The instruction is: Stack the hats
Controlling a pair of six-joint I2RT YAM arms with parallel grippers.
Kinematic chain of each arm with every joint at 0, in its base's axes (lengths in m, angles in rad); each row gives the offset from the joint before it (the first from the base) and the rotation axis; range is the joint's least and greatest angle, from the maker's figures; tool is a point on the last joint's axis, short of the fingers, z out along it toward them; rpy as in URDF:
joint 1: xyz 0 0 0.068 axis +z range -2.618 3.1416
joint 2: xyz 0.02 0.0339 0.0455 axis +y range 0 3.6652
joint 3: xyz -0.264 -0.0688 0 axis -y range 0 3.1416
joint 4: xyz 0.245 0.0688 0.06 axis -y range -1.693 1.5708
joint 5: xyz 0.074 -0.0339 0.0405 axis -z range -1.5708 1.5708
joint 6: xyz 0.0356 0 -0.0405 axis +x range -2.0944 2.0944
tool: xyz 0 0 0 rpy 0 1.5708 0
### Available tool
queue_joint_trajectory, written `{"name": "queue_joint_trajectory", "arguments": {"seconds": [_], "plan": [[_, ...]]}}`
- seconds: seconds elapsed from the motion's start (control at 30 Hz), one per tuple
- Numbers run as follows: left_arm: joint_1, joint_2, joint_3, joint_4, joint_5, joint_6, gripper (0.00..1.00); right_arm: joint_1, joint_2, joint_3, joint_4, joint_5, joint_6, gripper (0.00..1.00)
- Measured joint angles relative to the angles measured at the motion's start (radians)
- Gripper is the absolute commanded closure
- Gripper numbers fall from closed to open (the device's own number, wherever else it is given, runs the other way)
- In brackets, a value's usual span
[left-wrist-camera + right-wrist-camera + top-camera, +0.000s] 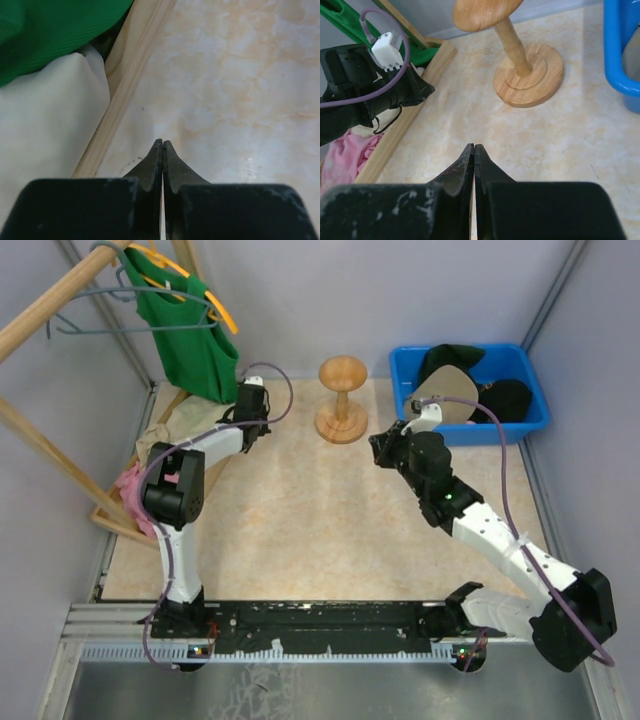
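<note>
Three hats lie in the blue bin (pixel 530 418) at the far right: a tan cap (pixel 452 392), a dark green cap (pixel 450 358) behind it and a black cap (pixel 508 398). No pink cap is in view. My right gripper (pixel 380 450) (pixel 474 146) is shut and empty. It hangs well above the table, left of the bin and near the wooden hat stand (pixel 342 400) (pixel 520 55). My left gripper (pixel 256 435) (pixel 163 142) is shut and empty, just above the table beside the wooden rack's base rail (pixel 130 85).
A green sleeveless top (pixel 190 330) (pixel 50 30) hangs on the rack at the far left. A cream cloth (pixel 185 418) (pixel 45 125) and a pink cloth (pixel 135 485) (pixel 345 155) lie under it. The bin's corner (pixel 620 50) and the left arm (pixel 365 95) show in the right wrist view.
</note>
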Motion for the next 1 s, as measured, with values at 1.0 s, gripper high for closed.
{"name": "queue_joint_trajectory", "arguments": {"seconds": [1.0], "plan": [[0.248,0.235,0.270,-0.075,0.072,0.066,1.00,0.000,-0.106,-0.032,-0.259,0.073,-0.013,1.00]]}}
